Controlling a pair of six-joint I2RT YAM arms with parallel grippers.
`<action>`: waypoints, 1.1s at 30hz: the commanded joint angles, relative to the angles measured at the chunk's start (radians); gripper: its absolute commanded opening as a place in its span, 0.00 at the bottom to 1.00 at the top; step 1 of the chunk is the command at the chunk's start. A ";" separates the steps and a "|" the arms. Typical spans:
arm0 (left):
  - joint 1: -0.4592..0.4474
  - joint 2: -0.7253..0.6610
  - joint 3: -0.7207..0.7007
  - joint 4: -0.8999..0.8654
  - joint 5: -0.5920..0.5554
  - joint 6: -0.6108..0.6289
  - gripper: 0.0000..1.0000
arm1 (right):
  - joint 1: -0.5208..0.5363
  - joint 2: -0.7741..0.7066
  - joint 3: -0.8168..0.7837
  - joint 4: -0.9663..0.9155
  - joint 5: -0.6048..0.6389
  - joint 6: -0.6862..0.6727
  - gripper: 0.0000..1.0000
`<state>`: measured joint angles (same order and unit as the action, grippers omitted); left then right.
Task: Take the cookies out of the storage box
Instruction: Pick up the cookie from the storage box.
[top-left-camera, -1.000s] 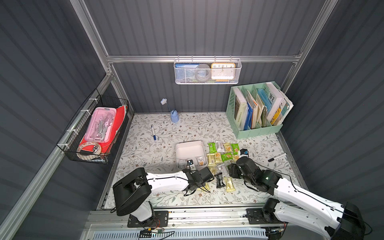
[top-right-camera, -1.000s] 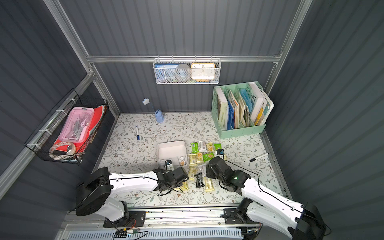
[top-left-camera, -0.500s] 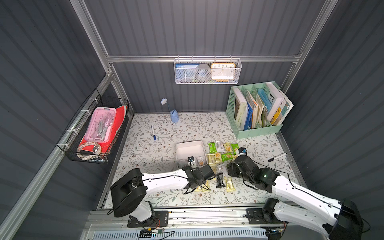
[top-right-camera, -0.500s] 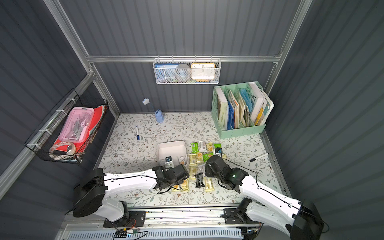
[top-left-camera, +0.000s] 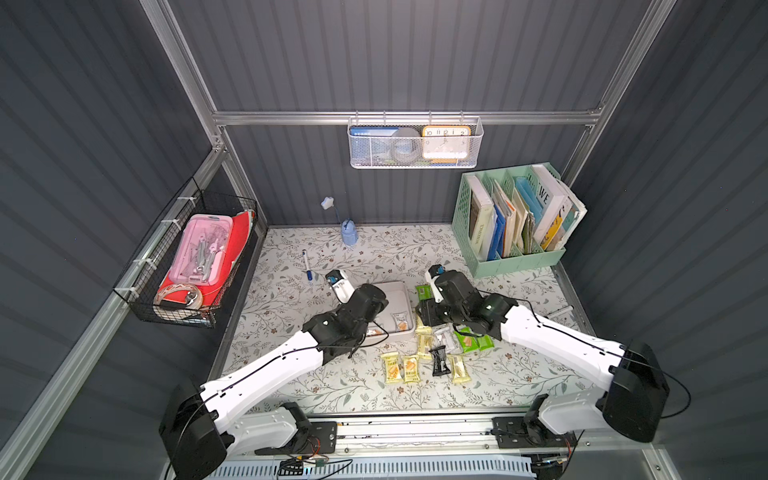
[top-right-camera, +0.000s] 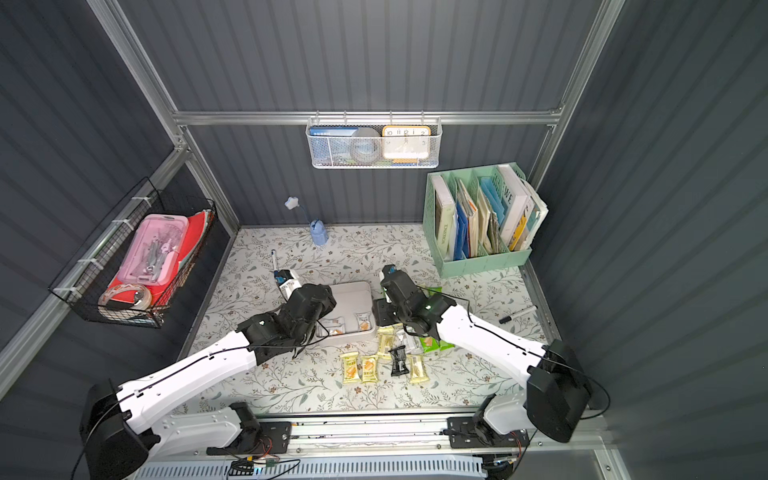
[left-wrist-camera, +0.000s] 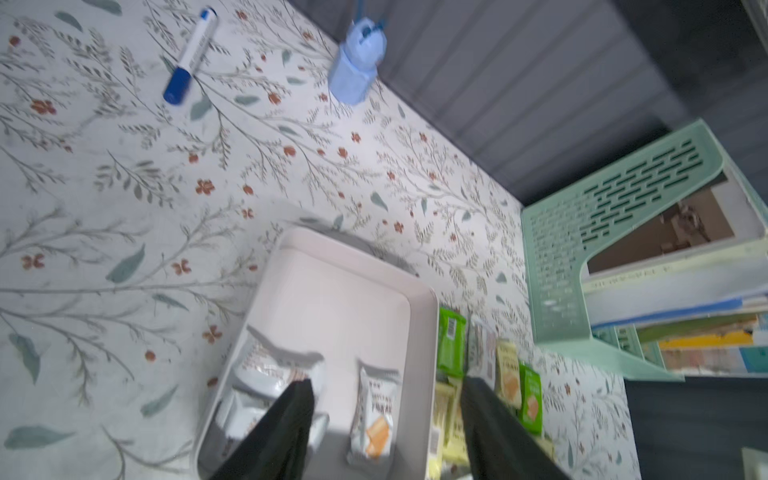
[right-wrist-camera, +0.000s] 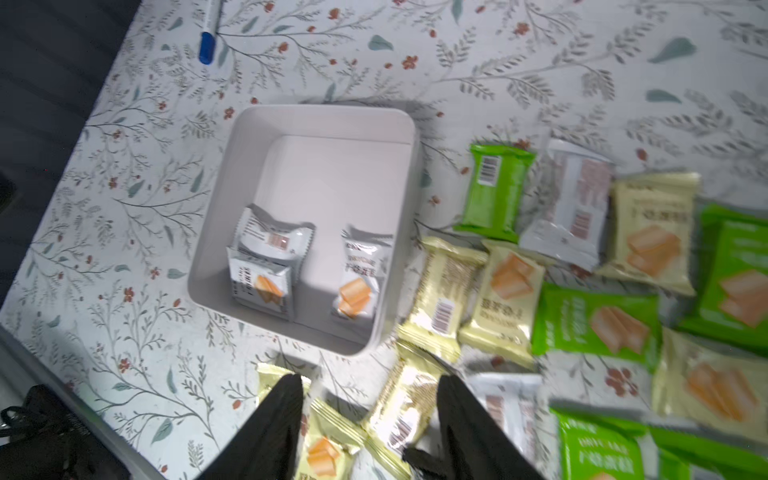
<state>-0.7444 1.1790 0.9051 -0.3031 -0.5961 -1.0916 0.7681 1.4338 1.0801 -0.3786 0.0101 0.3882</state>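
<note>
table (top-left-camera: 286, 266) white, printed with grey-green leafy twigs and small rust-red flowers; box (right-wrist-camera: 320, 120) plain white; cookies (right-wrist-camera: 598, 320) in green, pale yellow and white wrappers, most showing an orange-tan biscuit, some a barcode; one black packet (top-left-camera: 439, 360); file holder (left-wrist-camera: 552, 257) mint green, slotted; marker (left-wrist-camera: 191, 54) white with blue cap; case (top-left-camera: 205, 245) pink; wire basket (top-left-camera: 174, 316) black; clock (top-left-camera: 446, 141) orange-framed, white face; arms (top-left-camera: 270, 374) white with black joints; walls (top-left-camera: 415, 62) dark grey, ribbed

Numerals 10, 11, 12, 1, 2 read on the orange-rimmed clock (top-left-camera: 446, 141) in the wire basket (top-left-camera: 365, 153), back wall, 12 o'clock. At 2 o'clock we read "WE" on a white book (top-left-camera: 544, 195) in the file holder (top-left-camera: 519, 264). The cookies (right-wrist-camera: 496, 191) carry barcodes; we find their print too blurred to read.
</note>
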 joint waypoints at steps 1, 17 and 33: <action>0.070 0.007 -0.010 0.109 0.063 0.113 0.62 | 0.008 0.097 0.108 -0.026 -0.124 -0.121 0.56; 0.468 -0.118 -0.335 0.362 0.361 -0.009 0.62 | 0.082 0.616 0.604 -0.273 -0.211 -0.700 0.55; 0.481 -0.391 -0.459 0.164 0.228 -0.135 0.64 | 0.094 0.811 0.731 -0.245 -0.303 -0.810 0.58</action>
<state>-0.2691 0.8268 0.4671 -0.0711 -0.3222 -1.1923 0.8539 2.2269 1.7771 -0.6361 -0.2668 -0.3973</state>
